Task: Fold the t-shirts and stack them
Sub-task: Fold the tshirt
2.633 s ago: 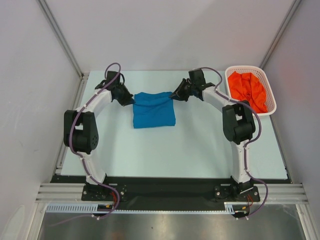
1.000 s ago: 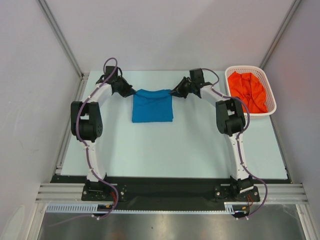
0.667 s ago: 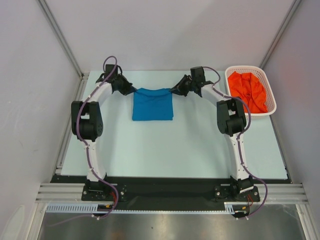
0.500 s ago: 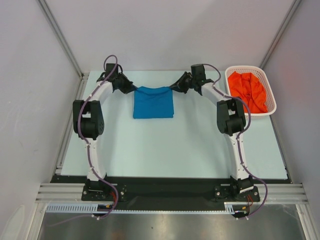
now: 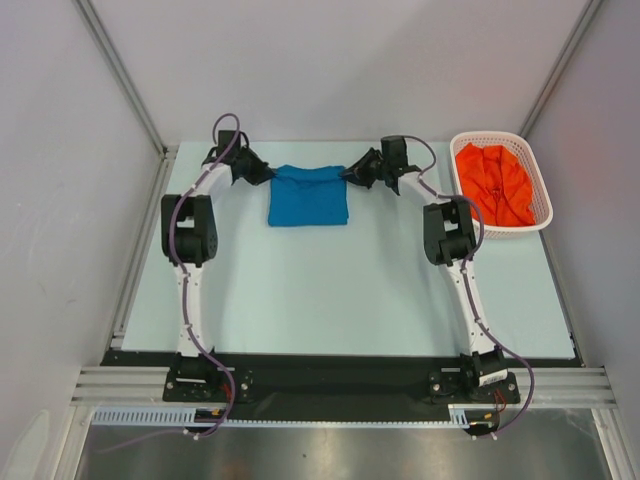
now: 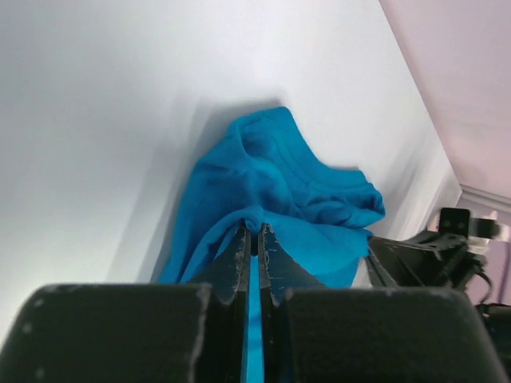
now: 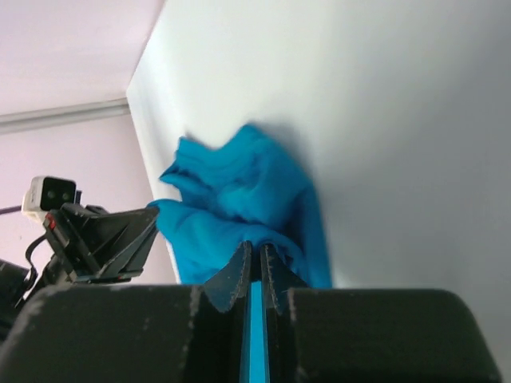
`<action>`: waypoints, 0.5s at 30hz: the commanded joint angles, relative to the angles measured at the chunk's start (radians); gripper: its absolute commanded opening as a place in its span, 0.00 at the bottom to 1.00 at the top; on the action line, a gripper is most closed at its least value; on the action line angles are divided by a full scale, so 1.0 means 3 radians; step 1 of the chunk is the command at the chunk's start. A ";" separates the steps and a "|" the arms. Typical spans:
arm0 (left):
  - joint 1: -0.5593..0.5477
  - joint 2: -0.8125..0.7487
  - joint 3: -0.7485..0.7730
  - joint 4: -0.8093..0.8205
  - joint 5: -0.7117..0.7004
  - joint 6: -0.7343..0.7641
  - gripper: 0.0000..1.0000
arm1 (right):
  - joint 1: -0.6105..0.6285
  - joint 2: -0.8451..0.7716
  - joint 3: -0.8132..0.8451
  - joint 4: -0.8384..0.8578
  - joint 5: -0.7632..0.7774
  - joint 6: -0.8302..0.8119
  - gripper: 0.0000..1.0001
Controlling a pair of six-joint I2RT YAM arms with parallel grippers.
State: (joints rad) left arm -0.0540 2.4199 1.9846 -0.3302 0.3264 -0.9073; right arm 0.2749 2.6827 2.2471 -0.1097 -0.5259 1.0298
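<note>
The blue t-shirt [image 5: 308, 197] lies folded into a small rectangle at the far middle of the table. My left gripper [image 5: 268, 175] is shut on its far left corner, with blue cloth [image 6: 279, 199] pinched between the jaws [image 6: 253, 237]. My right gripper [image 5: 347, 175] is shut on the far right corner, and the blue cloth [image 7: 239, 199] bunches ahead of its tips [image 7: 255, 251]. The orange-red t-shirt [image 5: 494, 183] sits crumpled in the white basket [image 5: 541, 185] at the far right.
The basket stands against the right wall at the table's far right corner. Metal frame rails [image 5: 120, 70] run along both side walls. Both arms stretch far forward, with elbows [image 5: 187, 230] over the table's sides.
Both grippers have carried the blue t-shirt's far edge further toward the back wall, sliding the folded shirt away from me. Both arms have stretched out.
</note>
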 commanded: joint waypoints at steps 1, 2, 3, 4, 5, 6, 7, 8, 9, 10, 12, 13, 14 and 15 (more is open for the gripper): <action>0.0078 0.0069 0.0211 0.0405 0.0006 -0.0115 0.05 | -0.0016 0.0210 0.0384 0.0171 -0.0052 0.0116 0.06; 0.0083 0.0109 0.0322 0.0400 0.0001 -0.0115 0.09 | -0.0021 0.0241 0.0409 0.0232 -0.0042 0.0146 0.06; 0.0088 0.0216 0.0414 0.0344 0.0001 -0.0110 0.13 | -0.0026 0.0271 0.0445 0.0263 -0.0037 0.0182 0.10; 0.0088 0.0273 0.0658 0.0283 -0.0014 -0.0095 0.27 | -0.0026 0.0292 0.0486 0.0289 -0.0022 0.0182 0.25; 0.0088 0.0319 0.0782 0.0196 -0.0024 -0.0044 0.29 | -0.0037 0.0292 0.0491 0.0269 0.0004 0.0167 0.29; 0.0088 0.0350 0.0859 0.0165 -0.0034 -0.0018 0.30 | -0.0047 0.0277 0.0486 0.0294 0.0014 0.0157 0.31; 0.0088 0.0310 0.0896 0.0170 -0.0055 0.0007 0.32 | -0.0057 0.0262 0.0486 0.0309 0.0014 0.0137 0.37; 0.0088 0.0259 0.0876 0.0155 -0.0101 0.0048 0.42 | -0.0057 0.0221 0.0491 0.0284 0.0019 0.0126 0.40; 0.0093 0.0202 0.0845 0.0165 -0.0116 0.0074 0.53 | -0.0067 0.0200 0.0486 0.0274 0.0019 0.0111 0.42; 0.0093 0.0060 0.0759 0.0190 -0.0132 0.0110 0.80 | -0.0093 0.0165 0.0486 0.0263 0.0025 0.0101 0.47; 0.0093 -0.0099 0.0671 0.0165 -0.0244 0.0237 0.87 | -0.0108 0.0037 0.0507 0.0151 0.0060 -0.0037 0.53; 0.0088 -0.0191 0.0610 0.0170 -0.0259 0.0278 0.87 | -0.0118 -0.0014 0.0497 0.0105 0.0071 -0.0113 0.60; 0.0088 -0.0359 0.0468 0.0129 -0.0244 0.0365 0.87 | -0.0154 -0.0121 0.0481 -0.0017 0.0076 -0.0261 0.62; 0.0078 -0.0462 0.0396 0.0094 -0.0229 0.0416 0.87 | -0.0175 -0.0178 0.0471 -0.0099 0.0076 -0.0338 0.63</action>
State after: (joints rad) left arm -0.0330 2.4622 2.1521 -0.2981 0.2790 -0.8650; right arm 0.2546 2.7586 2.3512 -0.0784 -0.5255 1.0306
